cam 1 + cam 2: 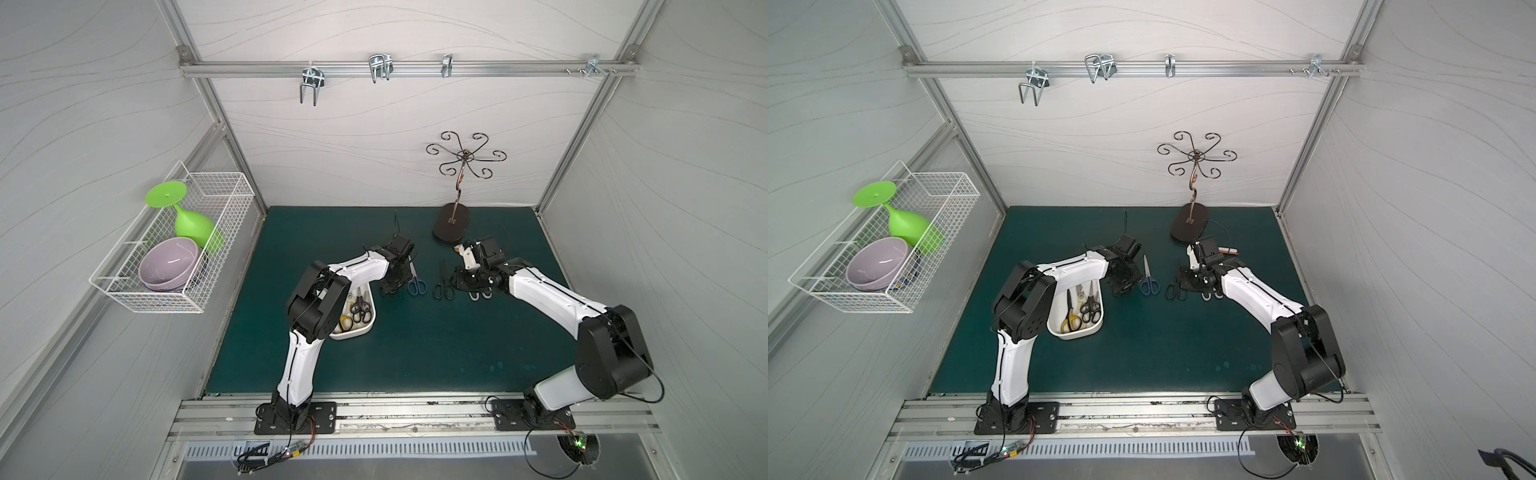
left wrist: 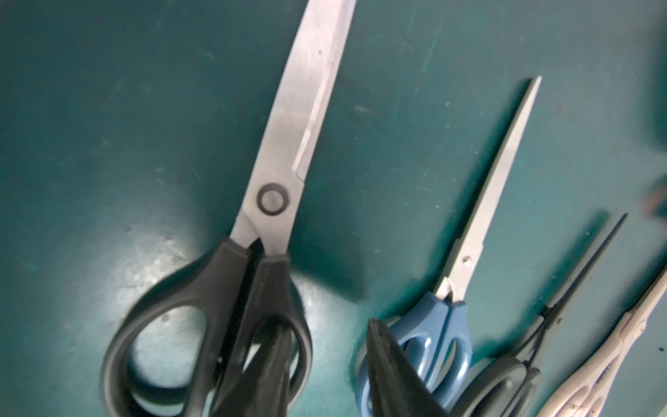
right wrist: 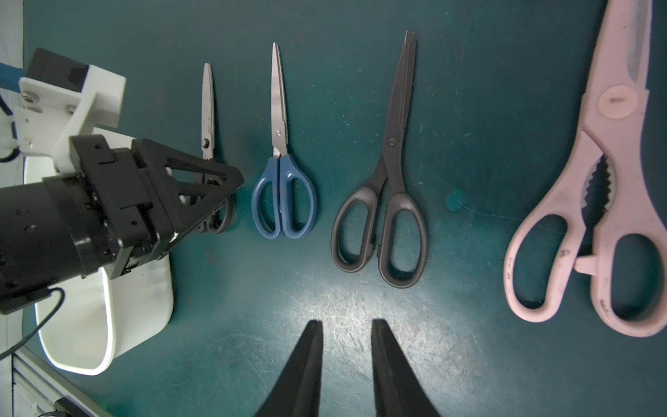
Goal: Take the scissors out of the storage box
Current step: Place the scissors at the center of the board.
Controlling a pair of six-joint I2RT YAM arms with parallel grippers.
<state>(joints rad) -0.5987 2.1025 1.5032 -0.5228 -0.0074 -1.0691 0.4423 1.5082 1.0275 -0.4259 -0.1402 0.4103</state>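
The white storage box [image 1: 1097,328] sits on the green mat beside my left arm; several scissors lie in it, among them a yellow-black pair [image 1: 1071,321] and a black pair [image 1: 1090,308]. A row of scissors lies on the mat: a black-handled pair [image 2: 274,198], a blue pair [image 3: 283,187], a dark grey pair [image 3: 393,187] and cream shears [image 3: 595,224]. My left gripper [image 2: 325,324] is open low over the black pair's handles, one finger over a handle loop. My right gripper [image 3: 347,321] is open over bare mat in front of the dark grey pair, holding nothing.
A metal mug tree [image 1: 452,226] stands at the back right of the mat, and an orange-and-white spoon [image 1: 1227,250] lies near it. A white wire basket [image 1: 174,266] on the left wall holds a green goblet and a purple bowl. Hooks hang on the back rail.
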